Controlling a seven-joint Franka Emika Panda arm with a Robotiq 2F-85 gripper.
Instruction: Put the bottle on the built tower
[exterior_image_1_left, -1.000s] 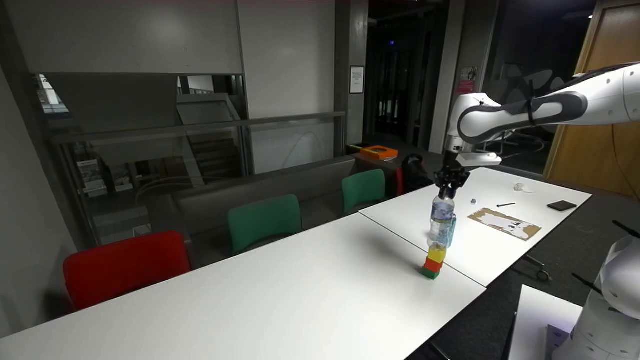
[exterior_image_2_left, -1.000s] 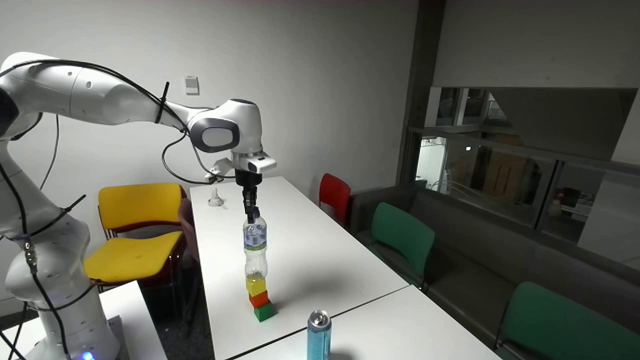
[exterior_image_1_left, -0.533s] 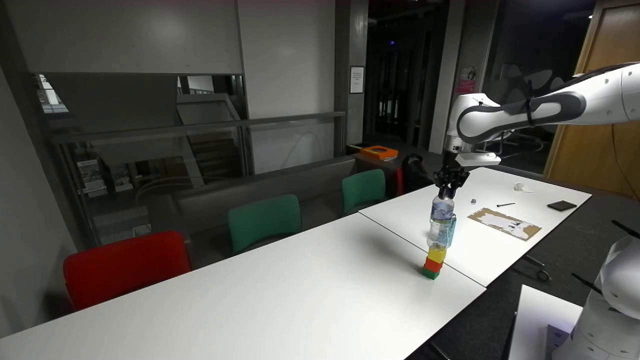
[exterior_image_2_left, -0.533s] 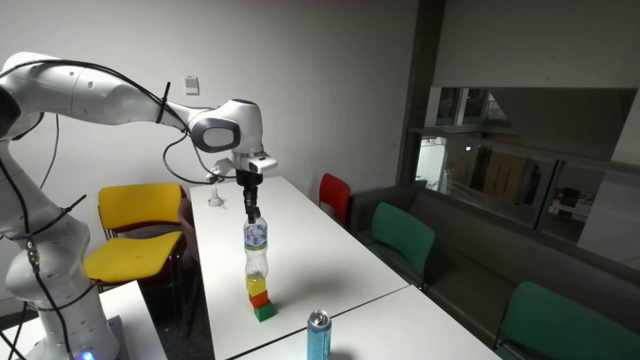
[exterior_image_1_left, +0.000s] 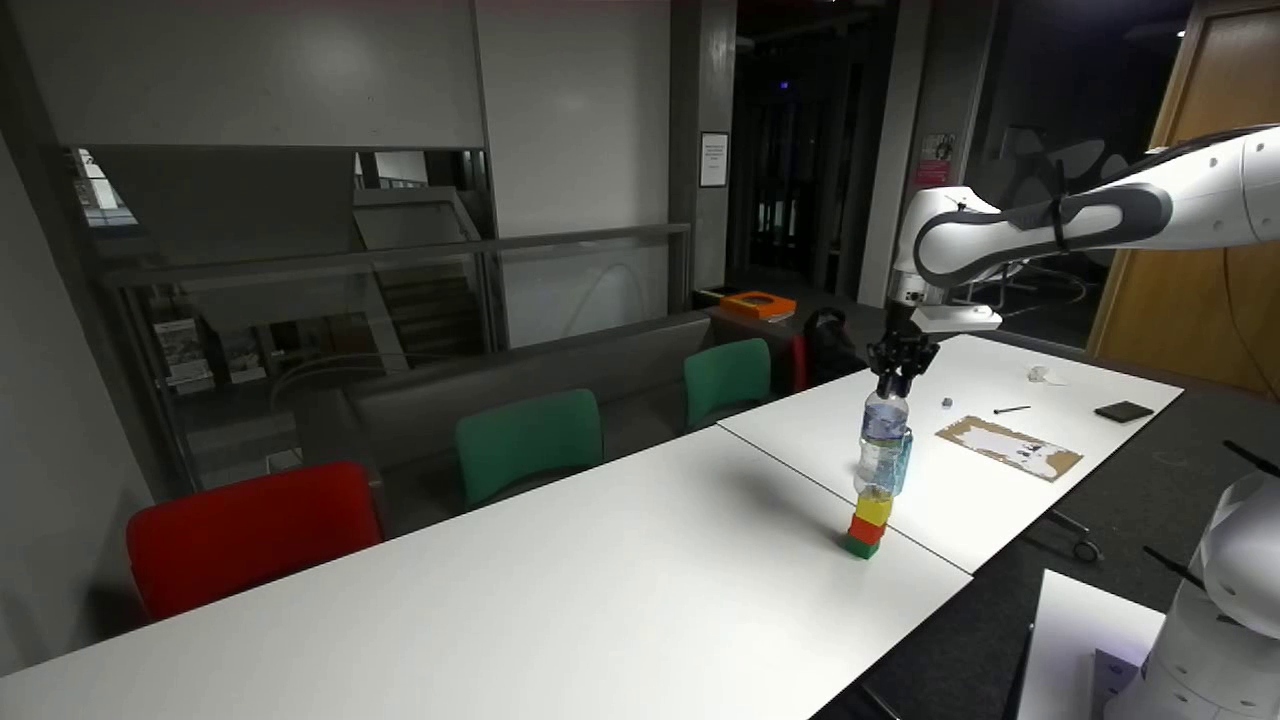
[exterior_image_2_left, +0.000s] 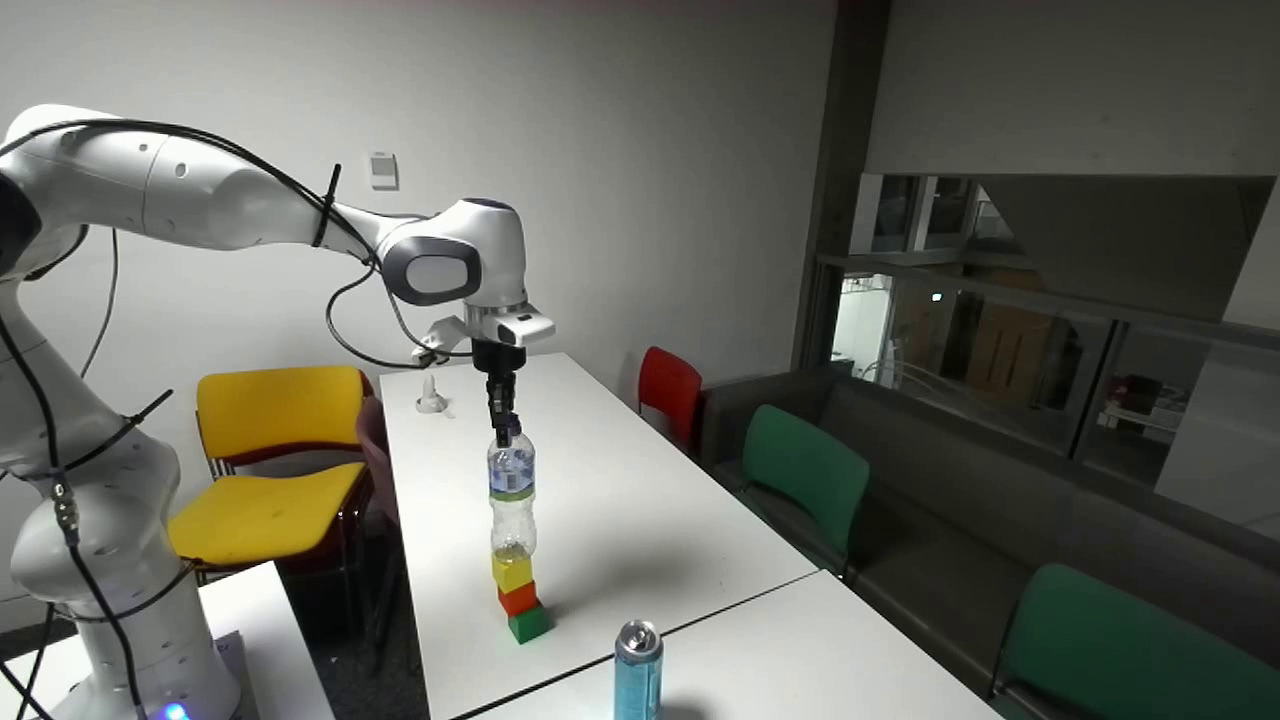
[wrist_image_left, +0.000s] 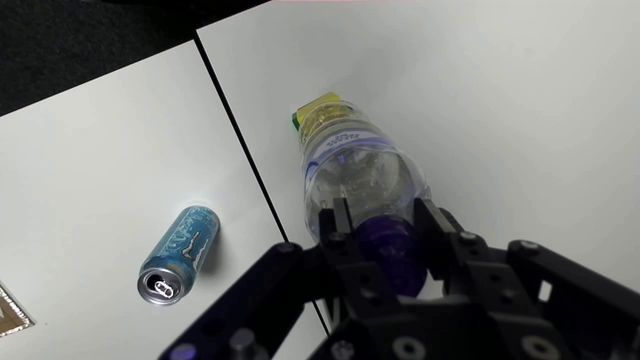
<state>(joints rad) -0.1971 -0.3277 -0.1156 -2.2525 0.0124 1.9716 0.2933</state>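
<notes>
The bottle is clear plastic with a blue label and a dark purple cap. It stands upright over the built tower, a stack of a yellow block on top, a red-orange one and a green one. The bottle's base appears to touch the yellow block, as also seen in an exterior view with the bottle and tower. My gripper is around the purple cap, fingers close against both sides, and looks shut on it. In the wrist view the bottle hides most of the tower; a yellow edge shows.
A blue can stands near the tower across the table seam; it also shows in an exterior view. A cardboard piece and a dark flat object lie farther along the table. A white cone-like object stands at the table's edge.
My gripper and the bottle shifted very slightly together between one second and half a second ago. Since then nothing visible has moved; the tower stands as before.
</notes>
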